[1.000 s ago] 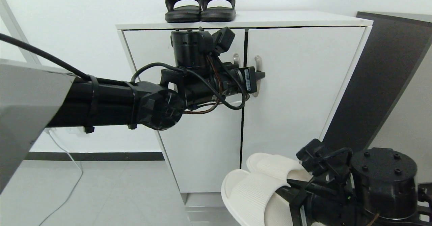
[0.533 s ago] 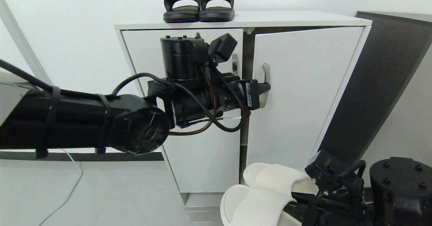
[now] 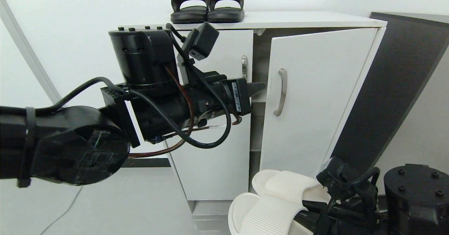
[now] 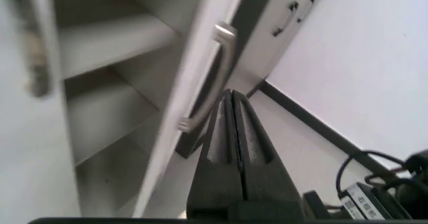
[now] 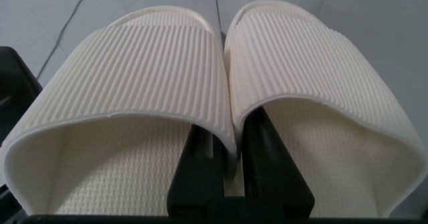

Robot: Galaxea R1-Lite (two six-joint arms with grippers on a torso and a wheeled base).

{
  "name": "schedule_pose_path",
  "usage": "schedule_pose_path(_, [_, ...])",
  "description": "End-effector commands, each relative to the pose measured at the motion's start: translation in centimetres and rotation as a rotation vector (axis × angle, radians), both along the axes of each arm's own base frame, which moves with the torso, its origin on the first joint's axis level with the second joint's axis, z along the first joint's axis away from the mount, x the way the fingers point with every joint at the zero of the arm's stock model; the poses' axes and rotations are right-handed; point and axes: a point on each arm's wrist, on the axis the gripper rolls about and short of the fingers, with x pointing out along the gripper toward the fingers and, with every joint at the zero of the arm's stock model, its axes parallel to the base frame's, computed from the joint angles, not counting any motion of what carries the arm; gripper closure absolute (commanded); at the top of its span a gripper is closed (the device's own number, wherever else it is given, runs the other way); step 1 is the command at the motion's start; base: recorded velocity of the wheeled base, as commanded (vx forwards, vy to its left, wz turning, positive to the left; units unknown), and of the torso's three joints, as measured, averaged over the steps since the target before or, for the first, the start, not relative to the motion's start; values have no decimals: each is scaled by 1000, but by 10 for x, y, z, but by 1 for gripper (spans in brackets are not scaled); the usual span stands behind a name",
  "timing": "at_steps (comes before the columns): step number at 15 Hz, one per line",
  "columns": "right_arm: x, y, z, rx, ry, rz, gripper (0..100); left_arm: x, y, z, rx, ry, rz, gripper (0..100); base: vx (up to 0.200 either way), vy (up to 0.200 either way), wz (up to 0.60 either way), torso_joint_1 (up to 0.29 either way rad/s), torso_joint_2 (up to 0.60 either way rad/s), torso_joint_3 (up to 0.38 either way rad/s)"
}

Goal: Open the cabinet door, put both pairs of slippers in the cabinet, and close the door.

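White wall and pale floor surround a white cabinet [image 3: 315, 20] with two doors, and a dark panel [image 3: 396, 87] leans beside it on the robot's right. Its left door [image 3: 210, 165] is shut, while the right door [image 3: 315, 98] stands ajar and swings outward on its far edge, leaving a dark gap between the two. The left wrist view shows bare shelves [image 4: 114, 40] through that gap. A pair of black slippers [image 3: 207, 6] sits side by side on the cabinet top, above the left door. The left gripper [image 3: 259, 87] is level with the right door's handle [image 3: 280, 92], its fingers [image 4: 232, 137] pressed together and holding nothing. Their tips are at the door's free edge, just beside the handle; whether they touch the door cannot be told. Low and in front of the right door, the right gripper [image 5: 227, 150] carries a pair of white slippers [image 3: 270, 203]. Its fingers are clamped on the two adjoining inner sides, and the toes point to the left.
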Motion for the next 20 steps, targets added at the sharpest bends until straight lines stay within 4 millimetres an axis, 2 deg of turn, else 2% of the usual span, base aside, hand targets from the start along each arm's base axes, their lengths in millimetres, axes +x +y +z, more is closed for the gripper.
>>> schedule_pose_path(1, [0,0,0,-1,1,1,100,2,6,6,-29,7,16,100,0,0,0,0,0,0])
schedule_pose_path(3, [0,1,0,-1,1,3,100,10,7,6,-32,8,32,100,0,0,0,0,0,0])
schedule_pose_path(5, [-2,2,-1,-3,2,10,100,30,2,6,-38,2,55,100,0,0,0,0,0,0])
schedule_pose_path(9, [-4,2,-1,-5,3,17,100,62,-20,-3,-46,2,62,100,0,0,0,0,0,0])
schedule_pose_path(12, [-3,3,-2,-8,5,18,100,71,-27,-6,-48,2,64,100,0,0,0,0,0,0])
schedule_pose_path(14, [-6,4,-4,-14,10,30,100,71,-27,-5,-50,0,64,100,0,0,0,0,0,0])
schedule_pose_path(17, [-7,6,-7,-26,19,38,100,65,-27,-6,-46,7,59,100,-200,0,0,4,4,1])
schedule_pose_path(18, [-7,6,-8,-30,21,39,100,58,-27,-3,-48,5,48,100,-200,0,0,2,2,-2])
schedule_pose_path(20, [-9,7,-9,-33,23,52,100,32,-38,-3,-36,10,-18,100,-200,0,0,7,0,2])
